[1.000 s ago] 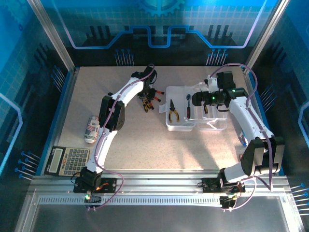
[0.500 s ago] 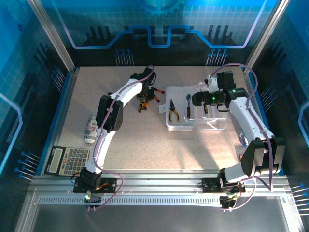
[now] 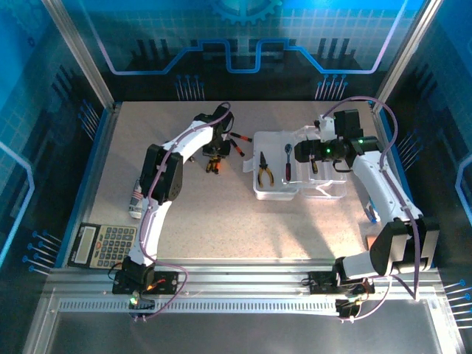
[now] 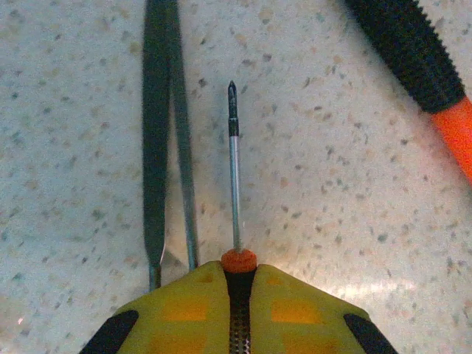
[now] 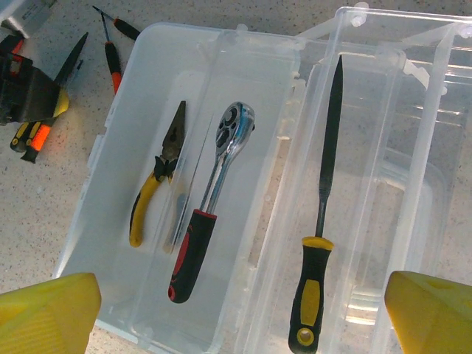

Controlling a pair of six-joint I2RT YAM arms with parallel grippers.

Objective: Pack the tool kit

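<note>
left tool [image 4: 240, 299] clamps screwdriver [image 4: 234, 184]; rt tool [image 5: 240, 310] wide, over clear case [image 5: 140, 96] w/ pliers [image 5: 166, 162]

clear glossy plastic case [image 5: 125, 147] (speckled matt table [image 4: 332, 184]).

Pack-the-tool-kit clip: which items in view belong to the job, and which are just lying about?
Job in hand:
- clear case, open
- pliers, ratchet and file inside it
- small screwdriver in the left gripper
- loose screwdrivers beside the case

Lying about:
- grey calculator
- small white container
</note>
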